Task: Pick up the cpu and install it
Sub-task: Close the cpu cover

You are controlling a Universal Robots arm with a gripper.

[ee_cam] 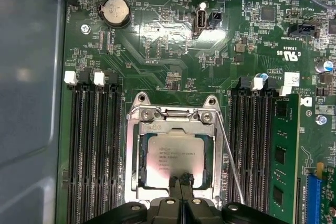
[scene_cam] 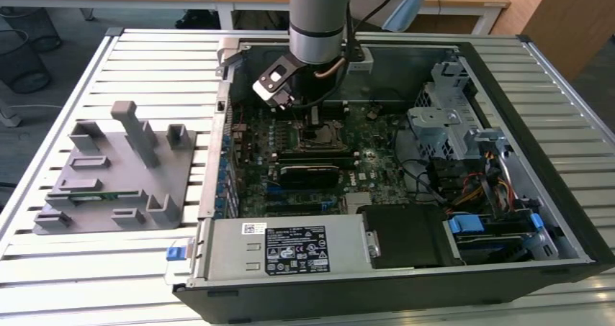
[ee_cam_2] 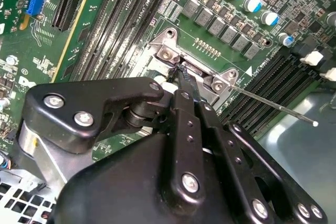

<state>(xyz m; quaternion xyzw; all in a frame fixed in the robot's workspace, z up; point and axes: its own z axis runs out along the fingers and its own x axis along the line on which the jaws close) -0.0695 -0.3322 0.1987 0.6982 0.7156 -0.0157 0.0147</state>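
on the slatted tabletop (scene_cam: 115,268) the open computer case (scene_cam: 384,297) sits toward the exterior view's right, with the motherboard (ee_cam: 157,51) exposed. my worry: the lever (ee_cam: 233,166) looks unlatched, so any sideways drag could skew the chip on the socket (ee_cam: 137,145) contacts. the cpu (ee_cam: 170,156) lies flat in that socket — my tool (ee_cam: 181,180), closed with nothing between its fingers, sits at the chip's edge.

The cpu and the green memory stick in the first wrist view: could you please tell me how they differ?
The cpu is square with a silvery top; the memory stick is long, narrow and green. The cpu lies flat in its socket; the memory stick stands on edge. Both are seated on the motherboard.
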